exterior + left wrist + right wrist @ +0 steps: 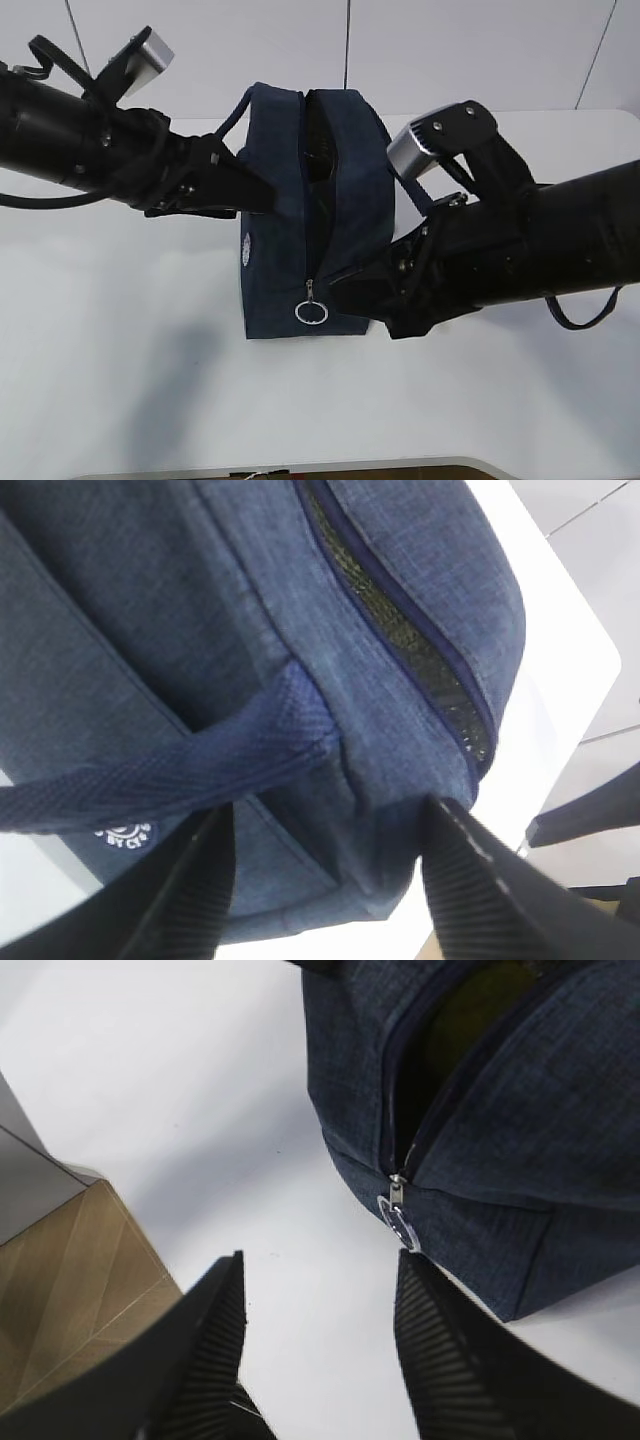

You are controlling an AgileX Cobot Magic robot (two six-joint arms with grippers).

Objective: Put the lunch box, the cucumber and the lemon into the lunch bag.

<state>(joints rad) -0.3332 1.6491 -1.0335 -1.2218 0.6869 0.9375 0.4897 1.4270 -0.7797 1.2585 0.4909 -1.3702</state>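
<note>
Now, with both grippers wide and empty, left [325, 880] at the bag's [285, 200] handle side, right [320, 1340] near the zip pull [398, 1222]: spread the slit wider; box, cucumber, lemon not clearly seen.

L arm [70, 135]: matte blk, thick tube, blk cable loops, silver-grey cam block on top | R arm [560, 240]: same blk, silver cam block, small screws, cable loop below | pincer fingers [215, 1355]: blk, ribbed inner pads
</note>
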